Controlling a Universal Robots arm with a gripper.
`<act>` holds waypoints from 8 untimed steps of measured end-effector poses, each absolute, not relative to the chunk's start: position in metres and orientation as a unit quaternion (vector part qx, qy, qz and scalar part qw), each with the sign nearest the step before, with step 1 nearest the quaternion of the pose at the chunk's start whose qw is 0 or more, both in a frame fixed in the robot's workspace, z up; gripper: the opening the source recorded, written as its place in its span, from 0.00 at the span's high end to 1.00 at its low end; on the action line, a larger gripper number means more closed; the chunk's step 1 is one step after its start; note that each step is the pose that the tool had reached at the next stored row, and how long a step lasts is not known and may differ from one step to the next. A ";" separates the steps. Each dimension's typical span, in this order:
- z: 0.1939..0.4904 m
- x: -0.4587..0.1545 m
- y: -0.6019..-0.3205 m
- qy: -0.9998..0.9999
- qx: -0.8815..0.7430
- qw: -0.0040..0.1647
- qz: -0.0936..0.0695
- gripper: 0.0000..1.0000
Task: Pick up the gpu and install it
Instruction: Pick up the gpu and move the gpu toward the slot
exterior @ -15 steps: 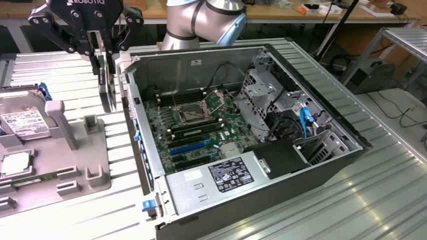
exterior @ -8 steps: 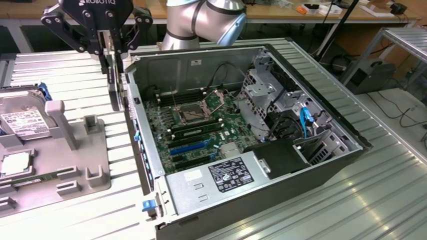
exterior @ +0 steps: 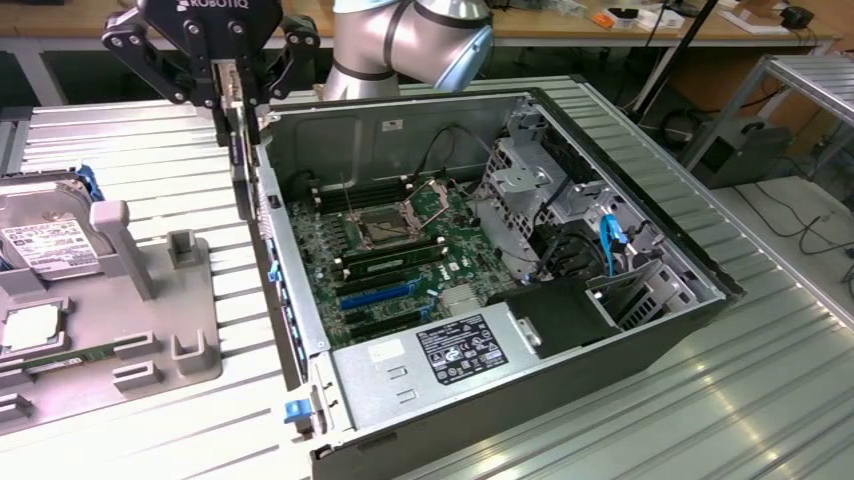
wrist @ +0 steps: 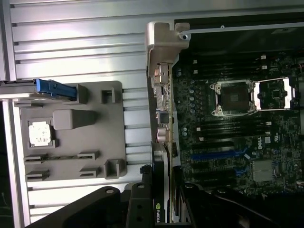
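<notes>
Gripper [exterior: 236, 98] is closed partway onto the graphics card [exterior: 244, 165], pads on its two flat faces, card clamped between them. Card hangs straight down from the gripper, edge-on, clear of the bench [exterior: 747, 400]. Its metal bracket [wrist: 164, 40] is at the end farthest from the gripper. Card's lower end is just beside the side wall of the open computer case [exterior: 374, 130], by the wall's top edge; can't tell if it touches. Motherboard [wrist: 228, 142] lies below and to one side of the gripper, inside the case, with the open processor socket [wrist: 232, 97] and blue slots [wrist: 216, 154] bare. Card is not seated in any slot. On the other side of the gripper, outside the case, a grey parts tray [wrist: 114, 142] sits on the bench, holding a hard drive [exterior: 47, 250] and a processor chip [wrist: 39, 133].
</notes>
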State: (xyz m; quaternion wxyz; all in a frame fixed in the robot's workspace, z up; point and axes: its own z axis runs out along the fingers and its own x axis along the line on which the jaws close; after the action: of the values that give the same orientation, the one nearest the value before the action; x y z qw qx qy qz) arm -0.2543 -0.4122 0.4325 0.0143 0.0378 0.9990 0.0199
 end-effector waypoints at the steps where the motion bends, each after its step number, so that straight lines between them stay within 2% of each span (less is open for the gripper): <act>1: 0.432 -0.253 -0.412 0.999 0.038 0.014 0.020 0.73; 8: 0.432 -0.242 -0.412 0.999 0.038 0.014 0.020 0.73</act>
State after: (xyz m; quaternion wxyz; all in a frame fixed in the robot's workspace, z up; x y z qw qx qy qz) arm -0.2416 -0.4120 0.4324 0.0143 0.0378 0.9990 0.0199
